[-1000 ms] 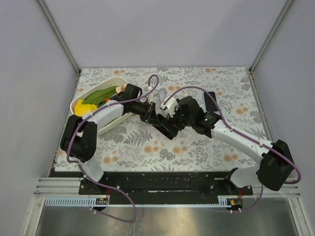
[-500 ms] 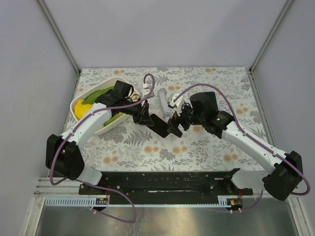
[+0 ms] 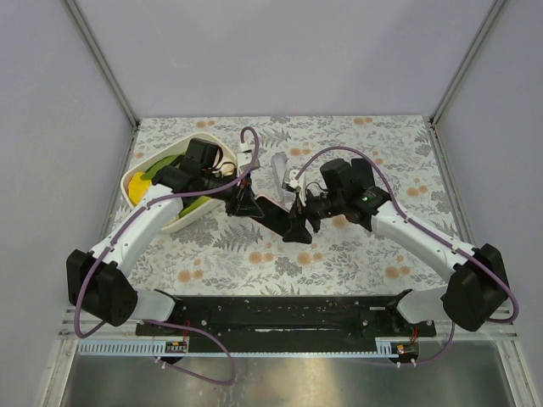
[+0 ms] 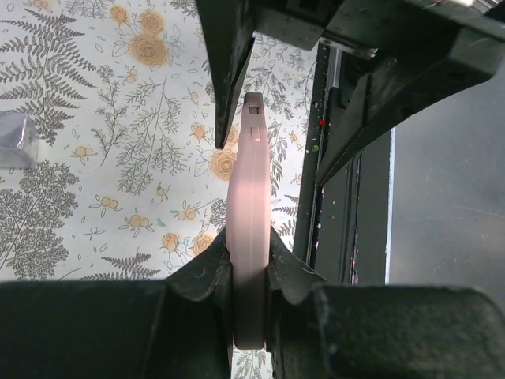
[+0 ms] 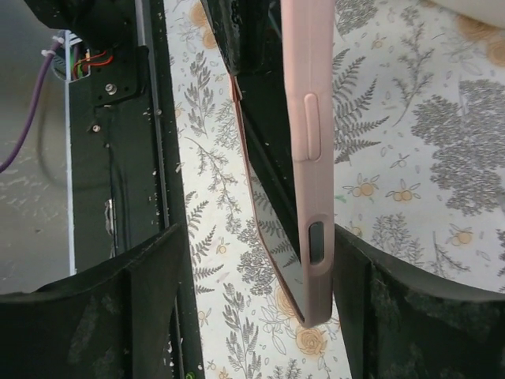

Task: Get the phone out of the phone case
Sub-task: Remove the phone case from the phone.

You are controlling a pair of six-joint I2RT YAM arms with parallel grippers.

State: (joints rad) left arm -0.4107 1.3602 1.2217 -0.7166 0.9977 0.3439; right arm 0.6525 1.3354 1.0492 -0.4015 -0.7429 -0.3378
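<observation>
- Table (image 3: 373, 254): flat top under a pale cover printed with grey ferns and orange flowers, enclosed by plain walls on three sides.
- White tub (image 3: 174, 146): stands on the cover at the far left, set at an angle to the table edge, with yellow and green items inside.
- Translucent object (image 3: 278, 175): small, lies on the cover near the middle towards the far side; identity not determinable.
- Black mounting plate (image 3: 280, 314): runs along the near edge.

Lab test booth, plain grey walls (image 3: 280, 51), aluminium frame (image 3: 101, 61), floral tabletop (image 3: 339, 254)
</observation>
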